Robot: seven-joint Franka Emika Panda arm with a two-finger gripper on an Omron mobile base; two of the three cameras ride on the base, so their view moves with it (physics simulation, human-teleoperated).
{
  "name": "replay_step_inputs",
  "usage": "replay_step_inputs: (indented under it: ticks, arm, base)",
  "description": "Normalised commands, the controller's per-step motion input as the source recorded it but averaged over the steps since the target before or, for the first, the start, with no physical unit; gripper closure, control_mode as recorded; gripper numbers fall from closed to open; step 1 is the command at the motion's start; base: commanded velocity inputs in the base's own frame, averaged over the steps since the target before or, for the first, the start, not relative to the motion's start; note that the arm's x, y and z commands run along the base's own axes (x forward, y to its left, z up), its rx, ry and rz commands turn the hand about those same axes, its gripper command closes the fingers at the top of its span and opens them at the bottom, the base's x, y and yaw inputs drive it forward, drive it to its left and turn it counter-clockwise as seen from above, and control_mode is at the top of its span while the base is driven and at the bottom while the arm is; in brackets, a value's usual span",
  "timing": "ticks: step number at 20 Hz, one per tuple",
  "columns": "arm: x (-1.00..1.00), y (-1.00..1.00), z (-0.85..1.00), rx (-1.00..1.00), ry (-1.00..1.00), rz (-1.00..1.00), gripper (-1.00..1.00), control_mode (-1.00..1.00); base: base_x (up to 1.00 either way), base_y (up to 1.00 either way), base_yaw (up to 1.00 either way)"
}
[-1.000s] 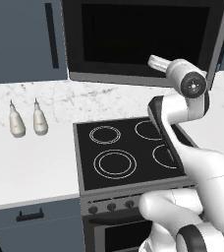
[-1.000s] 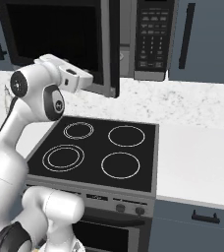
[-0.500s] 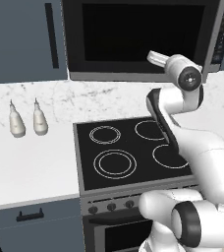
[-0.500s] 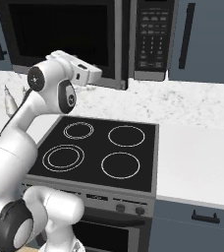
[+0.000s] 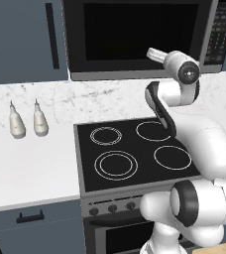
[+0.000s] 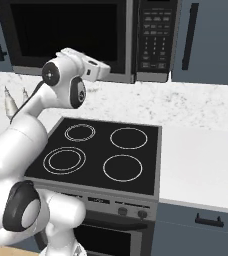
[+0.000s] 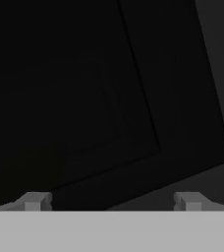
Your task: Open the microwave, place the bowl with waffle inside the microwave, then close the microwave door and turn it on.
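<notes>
One second brought my gripper point(image 7: 111, 201) up against the microwave door point(image 5: 140, 37), jaws wide and empty; door apparently shut, just pushed closed.

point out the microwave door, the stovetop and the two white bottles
microwave door point(image 5: 135, 39), left base view, dark glass centre
stovetop point(image 6: 98, 152), right base view, black surface between rings
white bottles point(image 5: 17, 124), left base view, left bottle's body

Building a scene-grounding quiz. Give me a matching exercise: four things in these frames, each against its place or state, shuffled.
Things:
1. microwave door
2. two white bottles
3. gripper
4. stovetop

States or places:
A. open, empty, close to dark glass
B. on the counter left of the stovetop
C. shut
D. below the microwave, four rings, nothing on it

Pairs: 1-C, 2-B, 3-A, 4-D
</notes>
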Motion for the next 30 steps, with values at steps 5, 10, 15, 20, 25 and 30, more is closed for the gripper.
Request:
replay_step_inputs:
  ticks: [5,10,15,20,25,30]
  arm:
    - [0.18,0.0,0.0,0.0,0.07,0.01,-1.0,-1.0]
    - [0.17,0.0,0.0,0.0,0.01,0.0,-1.0,-1.0]
    - [0.22,0.0,0.0,0.0,0.04,0.0,-1.0,-1.0]
    - [-0.11,-0.07,0.0,0.0,0.0,0.0,-1.0,-1.0]
    - [-0.9,-0.49,0.1,0.0,0.0,0.01,-1.0,-1.0]
    - [-0.98,-0.66,0.22,0.0,0.0,0.03,-1.0,-1.0]
  base:
    - [0.0,0.0,0.0]
    - [0.0,0.0,0.0]
    - [0.0,0.0,0.0]
    - [0.0,0.0,0.0]
    - [0.0,0.0,0.0]
    - [0.0,0.0,0.0]
